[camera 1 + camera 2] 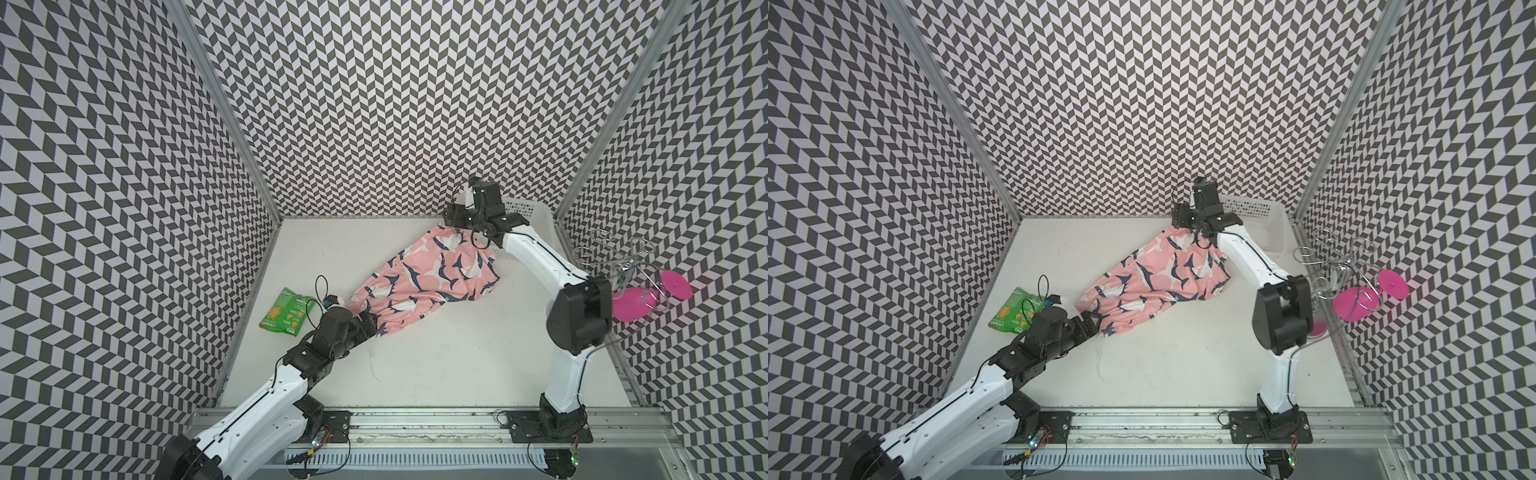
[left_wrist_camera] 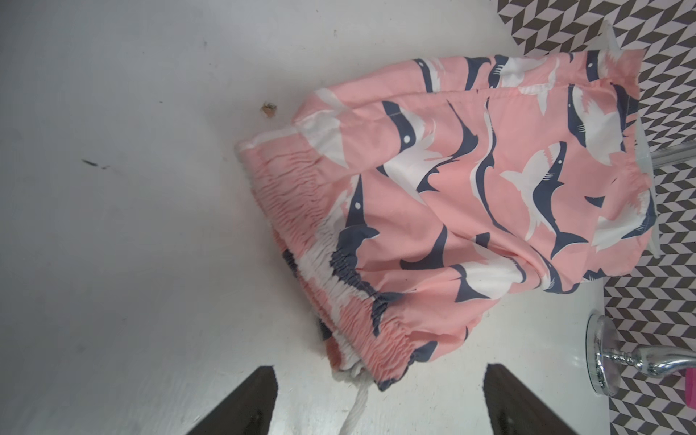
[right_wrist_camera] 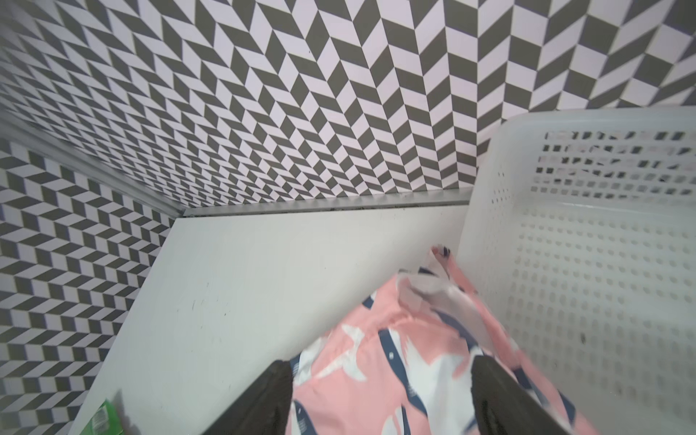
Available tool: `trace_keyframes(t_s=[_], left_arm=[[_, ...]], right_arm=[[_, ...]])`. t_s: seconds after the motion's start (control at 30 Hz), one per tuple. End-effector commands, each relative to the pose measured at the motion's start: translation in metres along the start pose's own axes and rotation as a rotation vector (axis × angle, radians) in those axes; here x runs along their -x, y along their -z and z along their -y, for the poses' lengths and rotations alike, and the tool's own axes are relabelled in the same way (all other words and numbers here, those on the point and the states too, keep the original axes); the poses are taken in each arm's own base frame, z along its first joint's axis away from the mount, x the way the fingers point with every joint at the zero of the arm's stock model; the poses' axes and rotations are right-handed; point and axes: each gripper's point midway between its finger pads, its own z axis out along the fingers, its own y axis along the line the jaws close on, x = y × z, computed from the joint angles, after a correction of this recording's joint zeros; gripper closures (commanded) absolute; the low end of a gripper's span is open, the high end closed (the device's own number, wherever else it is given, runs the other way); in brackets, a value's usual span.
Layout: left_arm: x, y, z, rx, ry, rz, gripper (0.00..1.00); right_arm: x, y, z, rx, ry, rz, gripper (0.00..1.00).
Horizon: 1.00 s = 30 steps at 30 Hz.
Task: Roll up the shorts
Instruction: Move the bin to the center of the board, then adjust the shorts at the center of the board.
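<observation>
A: Where do the pink shark-print fabric shorts (image 1: 424, 278) lie?
B: Slanting across the white table (image 1: 436, 374): gathered waistband (image 2: 301, 233) near left, hems (image 3: 414, 286) far right beside the white perforated plastic basket (image 3: 565, 263).
A: Grippers?
B: Both released. The left gripper (image 2: 378, 373) reaches low toward the waistband, the right gripper (image 3: 382, 361) tilts down over the hems; neither pinches cloth.
A: Advice?
B: Probably flatten the wrinkles, then grip one end at both corners and roll tight.

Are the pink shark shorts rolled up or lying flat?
Lying flat, not rolled. The pink shark-print fabric shorts stretch across the white table, gathered waistband at one end, no coil showing.
</observation>
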Motion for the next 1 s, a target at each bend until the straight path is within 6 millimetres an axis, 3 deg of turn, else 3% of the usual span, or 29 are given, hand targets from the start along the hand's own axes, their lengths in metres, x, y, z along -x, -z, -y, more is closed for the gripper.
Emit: trace_keyframes(t_s=[0.0, 0.13, 0.23, 0.37, 0.53, 0.6, 0.83, 0.97], left_arm=[[-0.001, -0.017, 0.010, -0.052, 0.007, -0.015, 0.12], [-0.008, -0.031, 0.000, 0.001, -0.006, -0.048, 0.20], [-0.009, -0.038, -0.006, 0.021, -0.014, -0.047, 0.28], [-0.007, -0.046, -0.014, 0.071, -0.040, -0.043, 0.47], [-0.001, -0.044, -0.033, 0.181, -0.057, -0.048, 0.91], [0.006, -0.035, -0.041, 0.236, -0.052, -0.044, 1.00], [0.036, 0.028, -0.037, 0.312, -0.029, 0.026, 1.00], [0.037, 0.035, -0.042, 0.333, 0.007, 0.032, 0.98]], right_arm=[[-0.027, 0.028, -0.027, 0.106, 0.022, 0.058, 0.23], [-0.083, 0.044, -0.041, 0.197, 0.032, -0.033, 0.25], [-0.137, 0.045, -0.050, 0.264, 0.042, -0.147, 0.29], [-0.191, 0.034, -0.037, 0.257, 0.018, -0.245, 0.32], [-0.208, 0.028, -0.027, 0.226, 0.031, -0.279, 0.33], [-0.207, 0.028, -0.025, 0.212, 0.044, -0.275, 0.33], [-0.198, 0.037, -0.031, 0.195, 0.075, -0.243, 0.33], [-0.195, 0.040, -0.037, 0.202, 0.075, -0.236, 0.32]])
